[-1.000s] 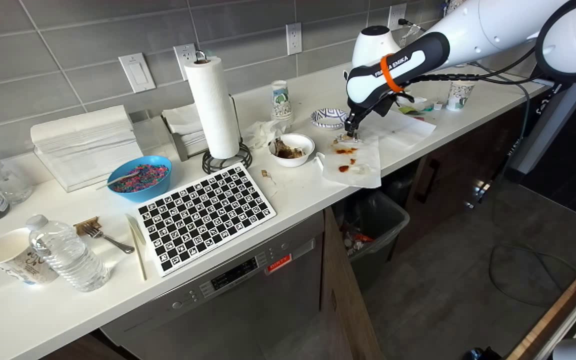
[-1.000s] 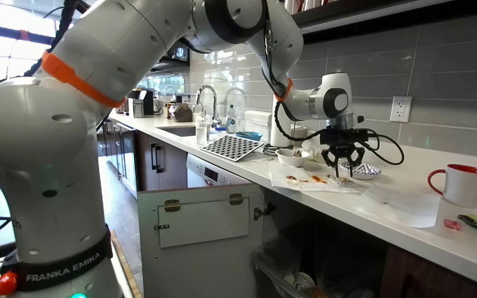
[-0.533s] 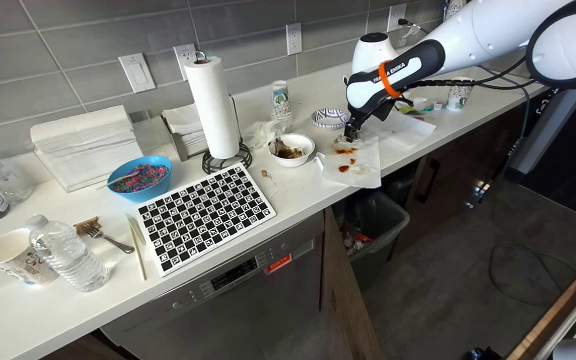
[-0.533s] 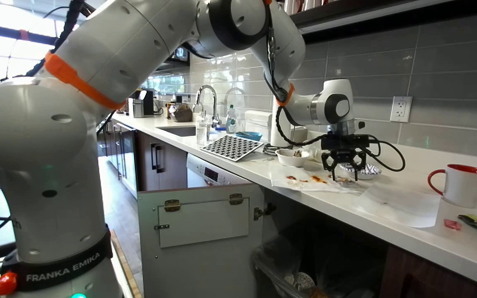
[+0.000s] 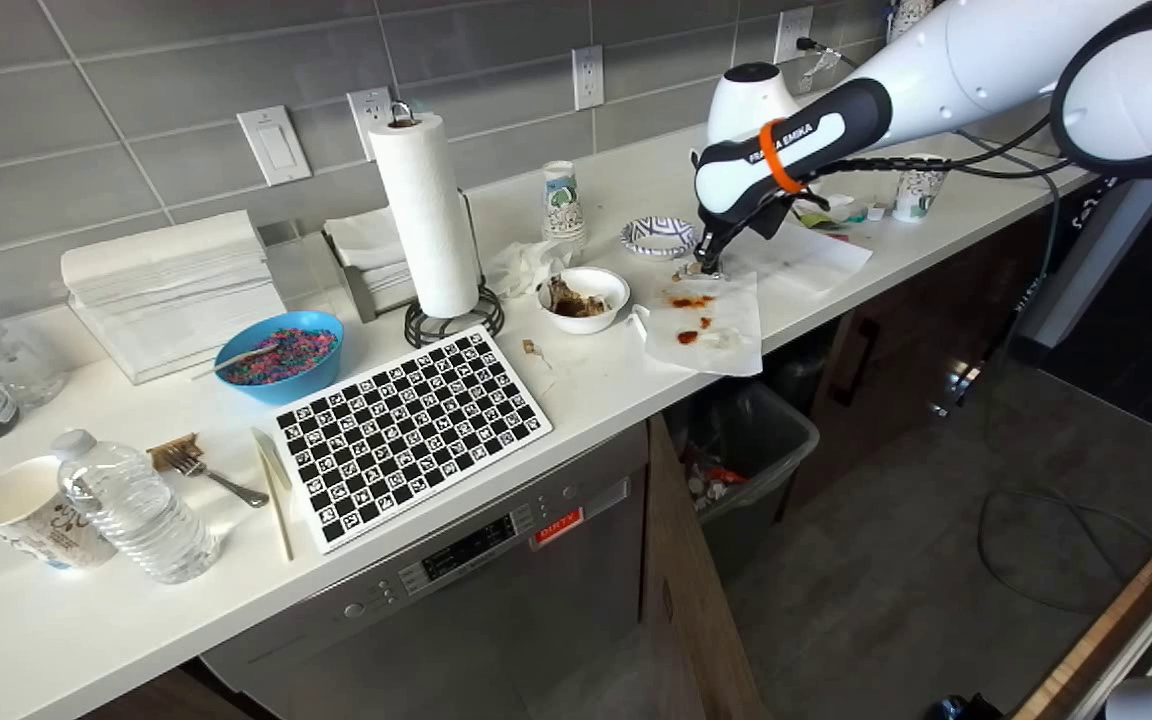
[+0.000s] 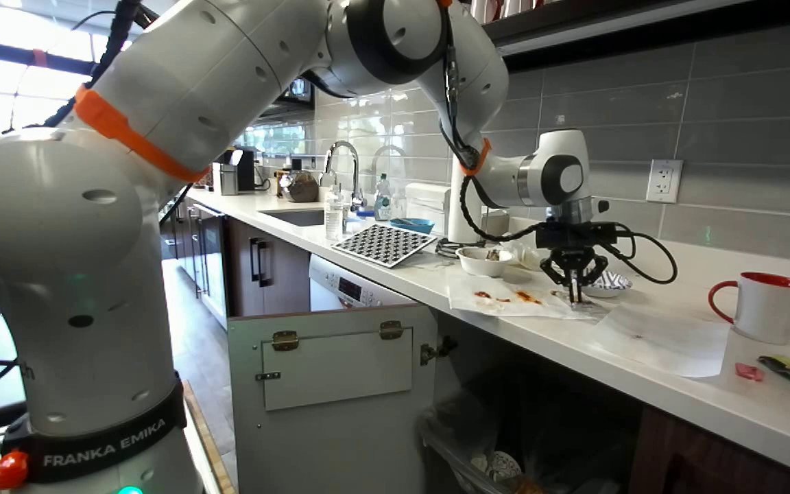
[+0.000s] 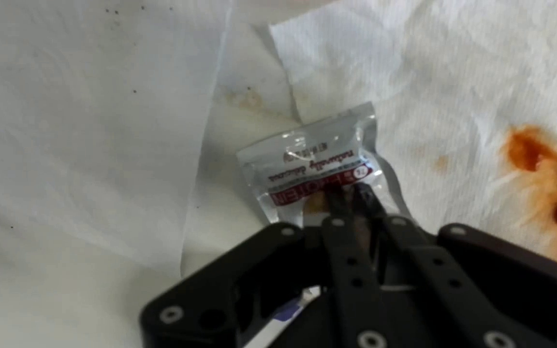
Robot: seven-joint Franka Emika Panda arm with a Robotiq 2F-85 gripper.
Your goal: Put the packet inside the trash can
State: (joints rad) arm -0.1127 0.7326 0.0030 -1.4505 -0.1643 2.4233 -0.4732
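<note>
1. LH end of counter (image 5: pixel 596 375), in an exterior view: cup (image 5: pixel 46 530) partly behind bottle (image 5: pixel 146 510); fork (image 5: pixel 234 484) to R, tines at brown scrap (image 5: pixel 173 447).
2. Next: blue bowl (image 5: pixel 316 378) w/ pink/blue bits (image 5: pixel 294 352); chequered board (image 5: pixel 416 430) just R; roll (image 5: pixel 426 220) upr. behind board.
3. White bowl (image 5: pixel 586 323) w/ dark residue (image 5: pixel 573 298); dish (image 5: pixel 649 253), patt. rim, behind & to R.
4. Packet (image 7: pixel 307 166) at counter level; wrist view shows it partly over edge of stained paper (image 7: pixel 452 72), partly over bare surface; silver film, red band; lower part hidden by gripper (image 7: pixel 349 193).
5. Gripper pointing down; fingers almost meeting, still closing over packet, not yet gripping it.
6. Bin (image 5: pixel 746 535) below counter level, just R of swung-out door (image 5: pixel 691 600); clear liner (image 5: pixel 796 445) over rim, waste (image 5: pixel 711 485) inside; packet well above it.
7. RH end: sheet (image 5: pixel 816 260) near stained paper; far cup (image 5: pixel 921 192) beyond; mug (image 6: pixel 772 312), red rim, R of gripper in an exterior view.
</note>
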